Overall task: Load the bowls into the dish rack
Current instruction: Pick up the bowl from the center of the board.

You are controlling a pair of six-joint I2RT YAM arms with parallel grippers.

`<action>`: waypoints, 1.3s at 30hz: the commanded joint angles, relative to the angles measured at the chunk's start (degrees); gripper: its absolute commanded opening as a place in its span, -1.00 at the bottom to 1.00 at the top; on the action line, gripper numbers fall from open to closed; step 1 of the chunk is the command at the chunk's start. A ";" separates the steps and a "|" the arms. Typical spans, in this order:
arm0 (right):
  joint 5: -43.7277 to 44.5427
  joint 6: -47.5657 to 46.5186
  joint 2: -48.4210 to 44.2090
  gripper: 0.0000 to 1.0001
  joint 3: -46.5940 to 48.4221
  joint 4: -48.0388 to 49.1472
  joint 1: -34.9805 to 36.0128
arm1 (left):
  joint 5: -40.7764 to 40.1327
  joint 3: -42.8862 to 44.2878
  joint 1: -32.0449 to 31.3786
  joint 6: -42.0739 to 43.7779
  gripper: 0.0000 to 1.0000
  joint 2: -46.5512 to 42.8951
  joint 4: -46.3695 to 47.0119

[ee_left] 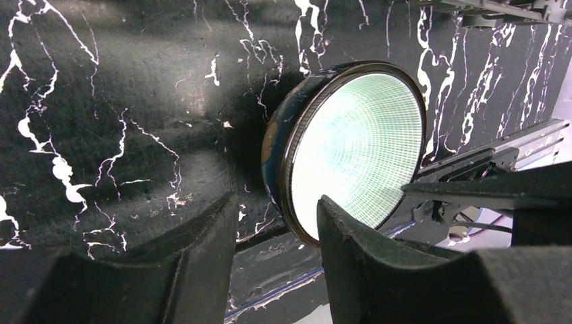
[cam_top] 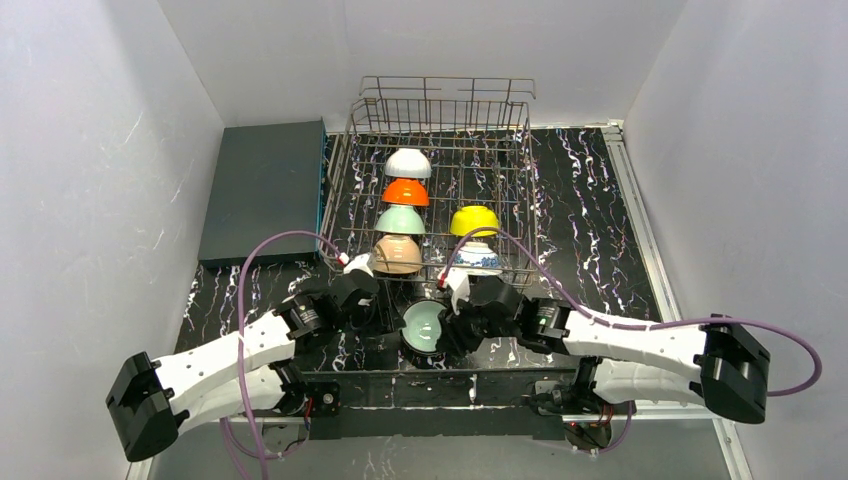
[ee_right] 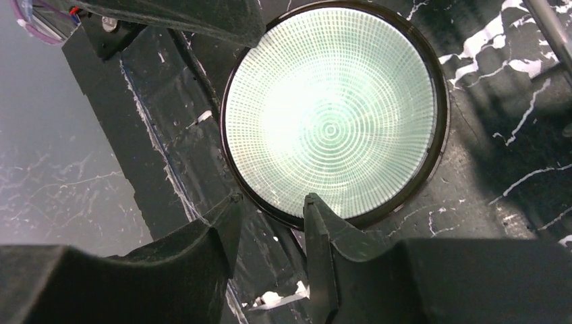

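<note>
A dark blue bowl [cam_top: 424,330] with a pale mint inside stands tilted on edge near the table's front, between my two grippers. It shows large in the left wrist view [ee_left: 357,142] and in the right wrist view [ee_right: 330,108]. My right gripper [cam_top: 458,318] [ee_right: 271,202] is opening at its rim, one finger inside and one outside. My left gripper [cam_top: 385,312] [ee_left: 278,209] is open, with the bowl's rim at its fingertips. The dish rack [cam_top: 440,130] holds white [cam_top: 408,163], orange [cam_top: 405,191], mint [cam_top: 400,220], peach [cam_top: 397,255], yellow [cam_top: 474,220] and blue-and-white [cam_top: 473,260] bowls.
A flat dark grey slab [cam_top: 262,190] lies left of the rack. The rack's near wire wall stands just behind both grippers. White walls close in the black marbled table [cam_top: 590,220] on the left, right and back.
</note>
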 commanded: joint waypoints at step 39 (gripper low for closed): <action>-8.74 2.82 14.95 -0.97 10.97 15.43 8.96 | -0.89 -0.77 1.29 0.33 -0.13 -2.68 -9.35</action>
